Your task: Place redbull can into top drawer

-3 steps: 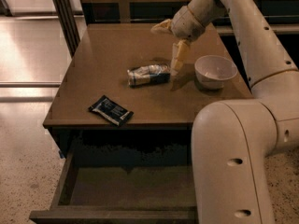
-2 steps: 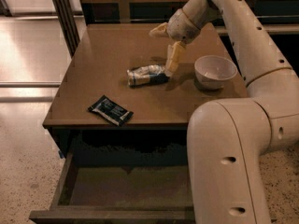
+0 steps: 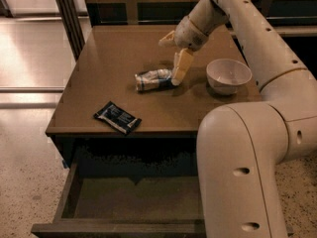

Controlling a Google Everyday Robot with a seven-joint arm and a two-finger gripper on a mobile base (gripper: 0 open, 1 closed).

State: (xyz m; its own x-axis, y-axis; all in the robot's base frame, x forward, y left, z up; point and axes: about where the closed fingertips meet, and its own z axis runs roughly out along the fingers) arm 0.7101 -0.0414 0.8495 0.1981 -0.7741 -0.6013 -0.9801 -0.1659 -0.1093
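Camera view: can [image 3: 153, 80] on its side on surface [image 3: 114, 63], ungripped.
Hand [image 3: 169, 61]: spread, one finger by can's end, likely lining up.
Drawer [image 3: 133, 200]: open below, ready.

The gripper [image 3: 169, 61] seemingly touches the redbull can [image 3: 153, 80], left of bowl [image 3: 228, 85].

Smooth plastic claw [image 3: 169, 62] beside shiny can [image 3: 153, 80]

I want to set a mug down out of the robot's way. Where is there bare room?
Bare: the left half of the table, behind the snack packet and left of the redbull can; also the floor of the open top drawer. Crowded: the middle right, where the open gripper sits at the can's right end, next to the bowl.
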